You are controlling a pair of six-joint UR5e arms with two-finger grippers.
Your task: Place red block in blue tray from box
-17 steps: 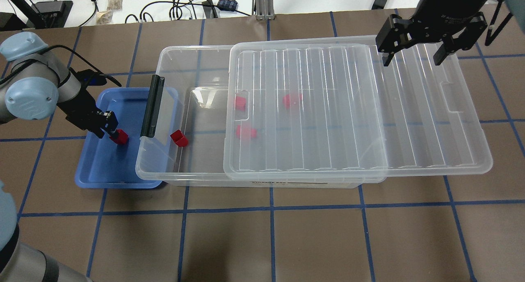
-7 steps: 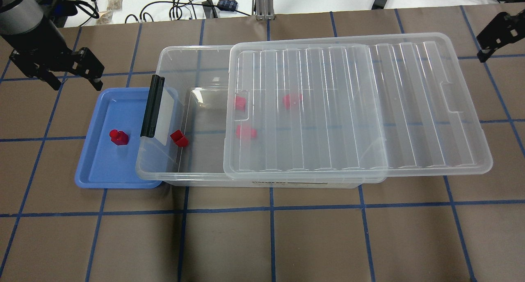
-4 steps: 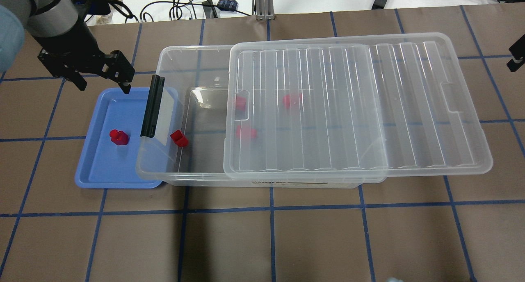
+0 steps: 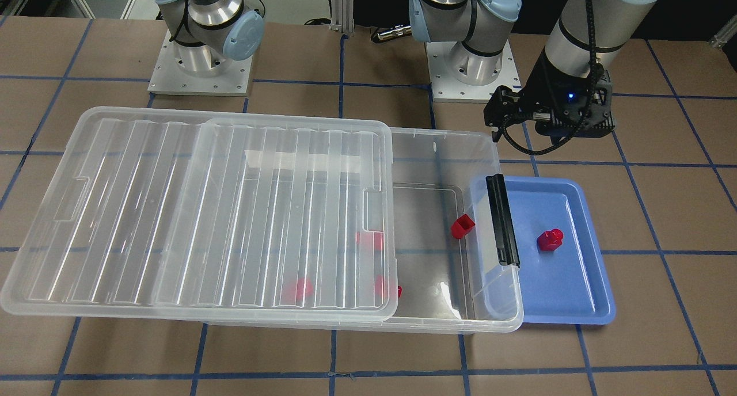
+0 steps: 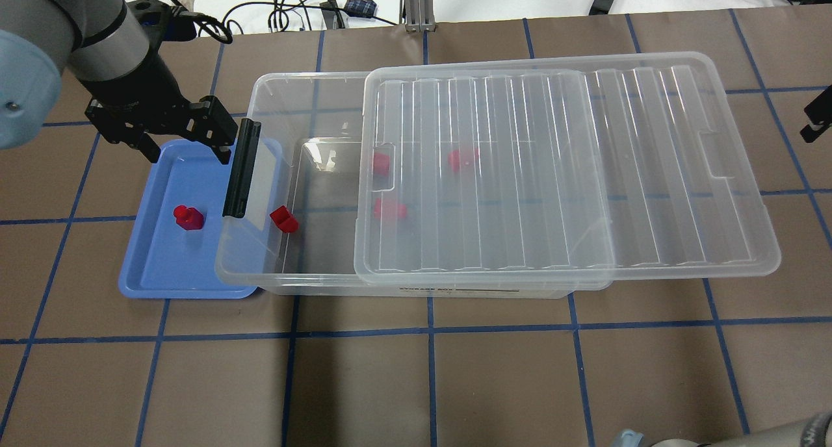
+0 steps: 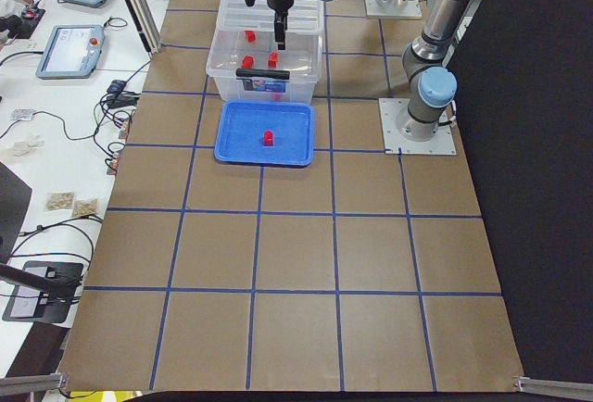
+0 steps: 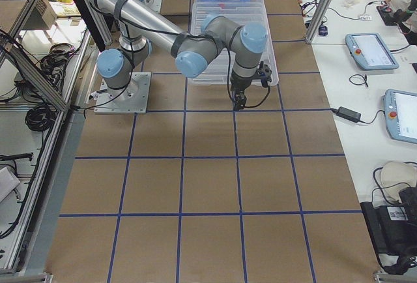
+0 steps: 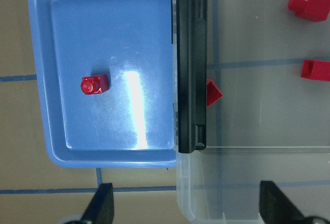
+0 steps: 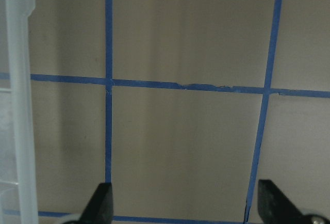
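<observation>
The red block (image 5: 188,217) stands alone in the blue tray (image 5: 162,265), stud up; it also shows in the left wrist view (image 8: 94,85) and the front view (image 4: 550,239). The clear box (image 5: 286,286) lies right of the tray, its latch end over the tray's rim and its ribbed lid (image 5: 552,167) slid to the right. My left gripper (image 5: 188,149) is open and empty, high over the tray's far edge beside the black latch bar (image 5: 242,169). My right gripper (image 9: 188,208) is open and empty over bare table, right of the lid.
A hollow red open-topped piece (image 5: 284,219) lies in the box's uncovered end near the latch. Three more red pieces (image 5: 390,209) show blurred through the lid. The tray's rim (image 8: 38,79) is close to the box wall. Cables lie past the table's far edge.
My left gripper left the red block in the tray, rose, and moved toward the table's far edge. My right gripper moved off the lid's far corner to the right edge of the view.
</observation>
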